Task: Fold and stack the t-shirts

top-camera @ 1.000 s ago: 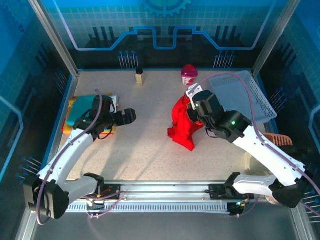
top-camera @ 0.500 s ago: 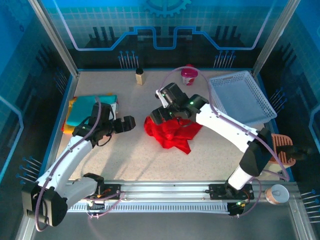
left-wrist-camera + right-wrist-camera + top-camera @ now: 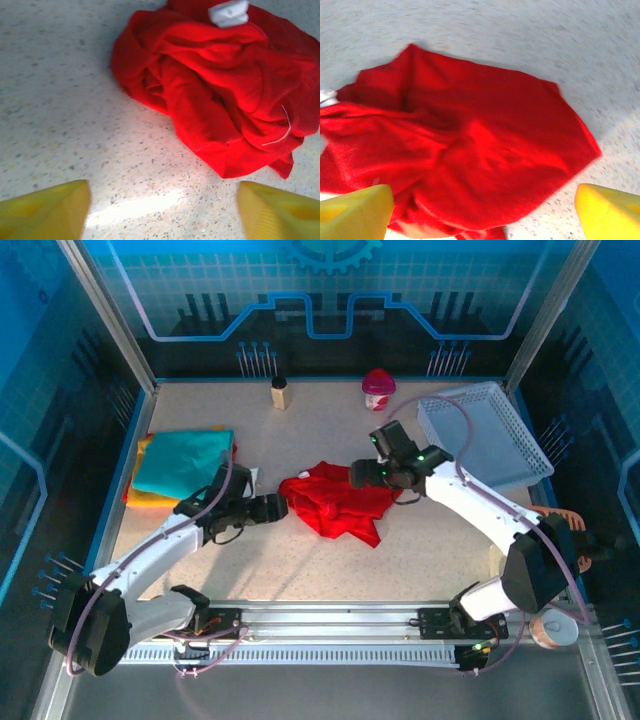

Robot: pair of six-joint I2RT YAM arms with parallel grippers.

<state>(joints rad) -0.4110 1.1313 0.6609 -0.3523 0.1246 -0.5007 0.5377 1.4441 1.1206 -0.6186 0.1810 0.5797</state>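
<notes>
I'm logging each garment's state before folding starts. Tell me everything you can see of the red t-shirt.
The red t-shirt is bright, soft, matte cloth, crumpled in a loose heap, neither spread nor folded. A small white label shows at one edge. It lies on the speckled table near the middle. The left end effector, open, sits just short of its left edge; the right end effector, open, hangs over its right side. Neither grips it.

L gripper (image 3: pixel 270 507) & R gripper (image 3: pixel 362 476) both low, jaws spread wide, pointing toward each other.
</notes>
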